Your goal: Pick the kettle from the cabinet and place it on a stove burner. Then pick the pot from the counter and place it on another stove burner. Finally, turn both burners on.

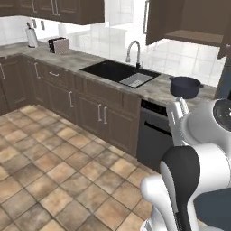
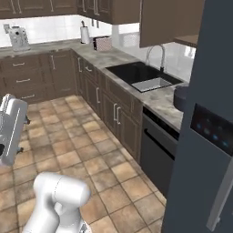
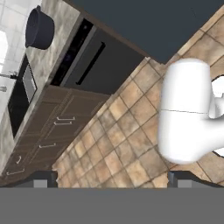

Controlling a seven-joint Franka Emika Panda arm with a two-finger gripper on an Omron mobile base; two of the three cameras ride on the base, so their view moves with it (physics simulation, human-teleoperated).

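Kitchen counter [image 1: 155,90] bears the pot [image 1: 185,86] upright, mouth up; claw [image 3: 109,180] spread wide, empty.

Pot [image 1: 185,85]: dark blue-grey, round, lidless, upright on the mottled counter [image 1: 155,90], right of the sink. Cabinet [image 1: 189,20] above it: dark brown, door open, visible shelf bare.

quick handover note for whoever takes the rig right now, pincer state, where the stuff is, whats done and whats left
Pincer: open, empty, aimed down at the floor tiles in front of the lower cabinets.
Pot: on the counter right of the sink, untouched.
Cabinet: door open above the pot; the kettle cannot be made out inside it.
Done: nothing placed yet.
Left: kettle to a burner, pot to another, both burners on.
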